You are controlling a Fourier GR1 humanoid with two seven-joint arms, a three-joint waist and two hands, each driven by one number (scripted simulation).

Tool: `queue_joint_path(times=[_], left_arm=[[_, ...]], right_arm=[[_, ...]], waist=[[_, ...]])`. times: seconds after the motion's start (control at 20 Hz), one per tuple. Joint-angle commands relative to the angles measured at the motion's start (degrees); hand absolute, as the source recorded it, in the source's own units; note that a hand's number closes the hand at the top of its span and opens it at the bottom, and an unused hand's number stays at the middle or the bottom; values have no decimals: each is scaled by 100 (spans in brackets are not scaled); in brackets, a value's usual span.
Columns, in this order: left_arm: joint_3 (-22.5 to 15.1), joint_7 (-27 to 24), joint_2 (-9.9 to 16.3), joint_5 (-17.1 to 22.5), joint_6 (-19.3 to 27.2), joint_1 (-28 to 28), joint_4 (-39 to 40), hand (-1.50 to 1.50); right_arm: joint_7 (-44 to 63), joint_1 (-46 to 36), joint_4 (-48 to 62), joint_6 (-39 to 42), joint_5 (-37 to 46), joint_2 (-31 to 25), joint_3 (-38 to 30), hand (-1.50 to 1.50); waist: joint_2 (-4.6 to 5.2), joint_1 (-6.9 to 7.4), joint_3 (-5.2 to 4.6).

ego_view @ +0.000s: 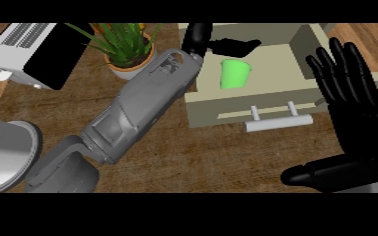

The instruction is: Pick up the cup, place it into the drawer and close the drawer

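- Brown wood-grain counter [221,155] fills the scene, seen steeply from above.
- A beige drawer [280,100] stands pulled open at the upper right, its pale bar handle [279,122] at the front.
- The green cup [235,74] stands upright inside the drawer, near its left wall.
- The left hand [221,42] reaches over the drawer's back left corner, just above the cup; its fingers point right and look uncurled, with nothing held between them.
- Its grey forearm [140,105] runs diagonally from the lower left across the counter.
- The right hand [347,110] rests at the right edge, fingers spread and straight, thumb pointing left, overlapping the drawer's right side.
- A potted plant [125,47] stands beside the left forearm.
- A white and black appliance [37,50] sits at the upper left.
- A grey rounded object [15,152] shows at the left edge.
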Motion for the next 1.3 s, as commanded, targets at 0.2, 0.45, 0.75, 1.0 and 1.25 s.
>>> queue_joint_path(times=[0.2,0.45,0.75,1.0,1.25], left_arm=[[267,-774,0,743,-251,253,-608,-150],[482,-719,0,935,-420,110,-861,-150],[849,-493,498,946,-464,679,-1619,-150],[995,-156,1250,1062,-433,1545,-2559,-150],[1033,159,1906,1065,-369,2540,-3812,-150]], right_arm=[[595,-70,-400,-46,-580,-49,-133,-150],[112,280,-60,394,-857,-161,-359,-150],[175,412,-205,964,-653,-829,-480,150],[281,485,-415,1002,6,-1019,-268,150],[190,626,-427,1140,700,-1128,-2,150]], waist=[[-81,219,-9],[-126,490,-5],[-189,730,-10],[-218,865,-14],[-211,874,-12]])
